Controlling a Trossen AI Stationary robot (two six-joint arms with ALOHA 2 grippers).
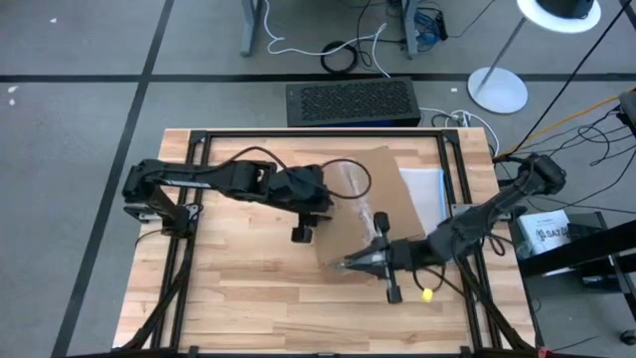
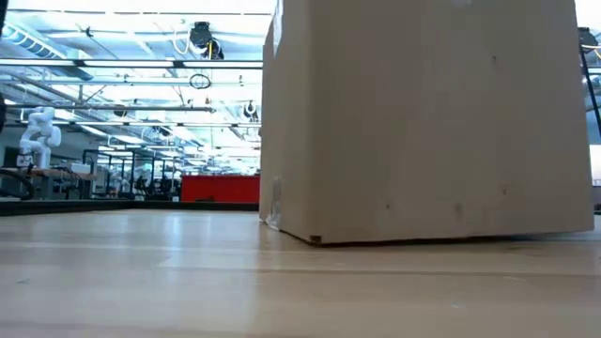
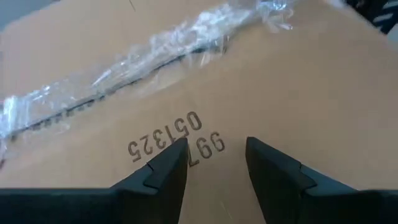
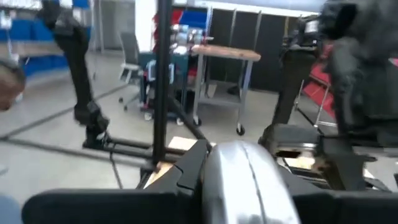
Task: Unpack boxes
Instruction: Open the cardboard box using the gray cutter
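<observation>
Wooden tabletop (image 1: 248,288) carries the box (image 1: 370,214) right of centre. My left gripper (image 3: 214,158) hovers over the box's top beside the taped seam, fingers partly apart and holding nothing, likely to steady it. My right gripper (image 1: 350,264) at the box's near edge clamps what seems a silver blade (image 4: 239,180). Beside the box lies a clear pouch (image 1: 425,189); a small yellow object (image 1: 426,294) sits nearby.

A plain brown cardboard box (image 1: 370,204) is seen upright on the table, flaps closed (crinkled clear tape along the top seam, dark printed digits beside it).
</observation>
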